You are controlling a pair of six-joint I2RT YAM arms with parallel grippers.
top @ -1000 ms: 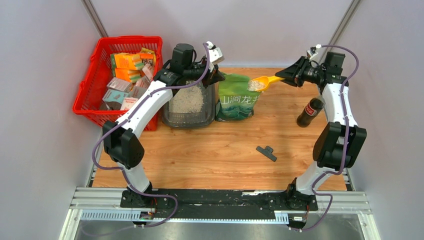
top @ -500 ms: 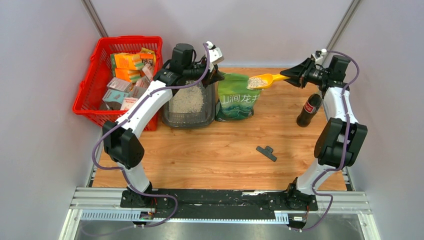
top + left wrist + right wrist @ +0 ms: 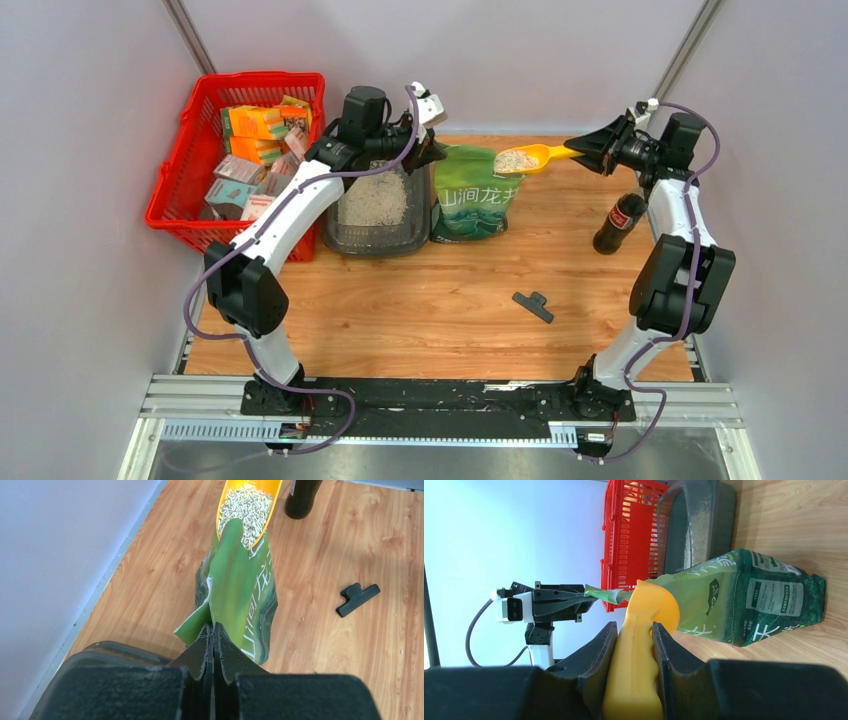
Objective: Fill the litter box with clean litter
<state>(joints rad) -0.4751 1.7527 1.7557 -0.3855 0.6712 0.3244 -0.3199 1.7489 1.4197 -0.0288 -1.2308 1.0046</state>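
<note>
Green bag (image 3: 478, 205), front: large white Chinese characters, apparently 山涧龙; the rest is folded out of sight.
Green bag, back, right wrist view: panels of fine print, too small to read.
Dark bottle (image 3: 620, 222), red label: white Coca-Cola script.
Boxes (image 3: 255, 122) in red basket (image 3: 260, 76): print illegible.

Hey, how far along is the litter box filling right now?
Done: the litter box holds a layer of clean litter. In hand: the right hand grips the yellow scoop, loaded, over the green bag, whose top edge the left hand pinches. Left: carry this scoopful to the box and tip it; more may be needed.
</note>
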